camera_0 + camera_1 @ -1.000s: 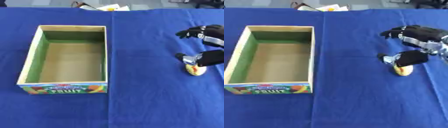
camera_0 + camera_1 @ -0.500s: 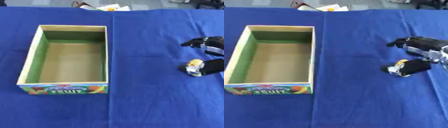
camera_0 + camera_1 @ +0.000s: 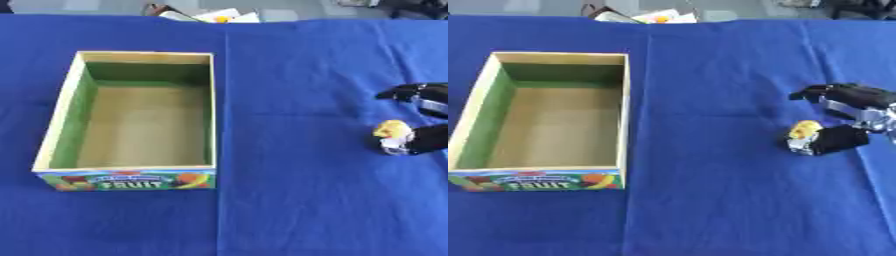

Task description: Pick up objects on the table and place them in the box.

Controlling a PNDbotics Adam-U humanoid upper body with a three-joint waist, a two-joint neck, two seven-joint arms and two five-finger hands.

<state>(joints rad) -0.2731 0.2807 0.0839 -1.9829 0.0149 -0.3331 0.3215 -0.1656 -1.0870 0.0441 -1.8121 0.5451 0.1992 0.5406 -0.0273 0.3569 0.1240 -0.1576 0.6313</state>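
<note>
An open wooden box (image 3: 61, 112) with green inner walls and a "FRUIT" label on its front stands empty at the left of the blue table. A small yellow and white object (image 3: 801, 131) lies on the cloth at the right. My right hand (image 3: 859, 102) comes in from the right edge. Its fingers (image 3: 820, 92) point left, a little beyond the object and apart from it. The black thumb (image 3: 833, 141) lies beside the object with its tip against it. The hand is open, with nothing curled round the object. My left hand shows in no view.
The blue cloth (image 3: 289, 200) covers the whole table. White papers with something yellow (image 3: 219, 16) lie past the far edge, behind the box. Open cloth separates the box from the yellow object.
My right hand has drawn back toward the right edge and its fingers have dropped lower. The yellow object has stayed almost in place beside the thumb. The box has not moved.
</note>
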